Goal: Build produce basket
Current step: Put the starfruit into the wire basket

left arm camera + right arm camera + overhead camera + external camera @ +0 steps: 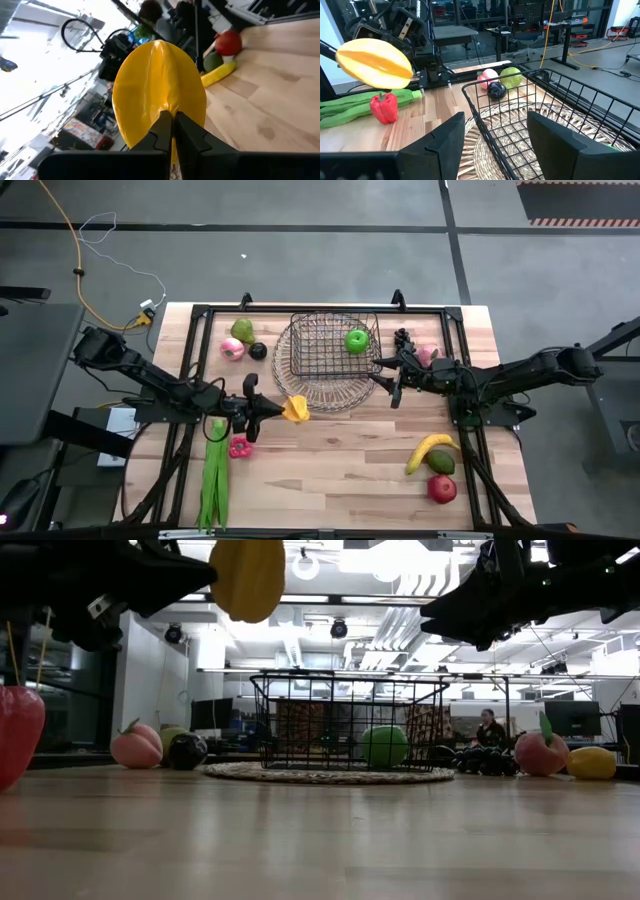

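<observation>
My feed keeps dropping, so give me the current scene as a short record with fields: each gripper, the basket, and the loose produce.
left gripper: shut on yellow ribbed fruit, lifted clear of the table, beside the basket's near-left edge
right gripper: open, empty, at the basket's right side
dark wire-mesh basket: holds one green apple
left of basket: pear, pink fruit, dark fruit
near left: long green pods, small red pepper
near right: yellow banana, green fruit, red apple

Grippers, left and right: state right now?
Left gripper: shut on the yellow fruit, held up off the table.
Right gripper: open, holding nothing, at the basket rim.
</observation>
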Action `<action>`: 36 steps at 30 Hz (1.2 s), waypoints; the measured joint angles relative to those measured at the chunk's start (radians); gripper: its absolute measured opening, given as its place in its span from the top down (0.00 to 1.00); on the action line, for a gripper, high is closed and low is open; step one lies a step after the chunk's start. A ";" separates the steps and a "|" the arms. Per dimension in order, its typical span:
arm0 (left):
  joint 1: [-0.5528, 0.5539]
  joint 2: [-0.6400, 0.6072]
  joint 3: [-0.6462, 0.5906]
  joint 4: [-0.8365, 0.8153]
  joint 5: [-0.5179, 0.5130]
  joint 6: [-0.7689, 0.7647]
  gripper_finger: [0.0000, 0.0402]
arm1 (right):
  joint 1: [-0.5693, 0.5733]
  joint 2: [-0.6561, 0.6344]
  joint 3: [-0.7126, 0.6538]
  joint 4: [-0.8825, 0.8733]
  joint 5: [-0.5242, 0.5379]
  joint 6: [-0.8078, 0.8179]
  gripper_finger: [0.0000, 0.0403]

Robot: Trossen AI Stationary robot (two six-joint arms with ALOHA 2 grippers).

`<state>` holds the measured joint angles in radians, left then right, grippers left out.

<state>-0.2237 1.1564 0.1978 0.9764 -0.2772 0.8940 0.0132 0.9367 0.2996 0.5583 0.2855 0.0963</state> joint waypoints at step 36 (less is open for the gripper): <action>0.676 0.472 1.126 -1.580 0.085 -1.272 1.00 | 0.000 0.000 0.000 0.000 0.000 0.008 0.49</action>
<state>0.4521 1.6281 1.3233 -0.6032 -0.1921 -0.3779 0.0128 0.9363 0.2996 0.5579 0.2855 0.1047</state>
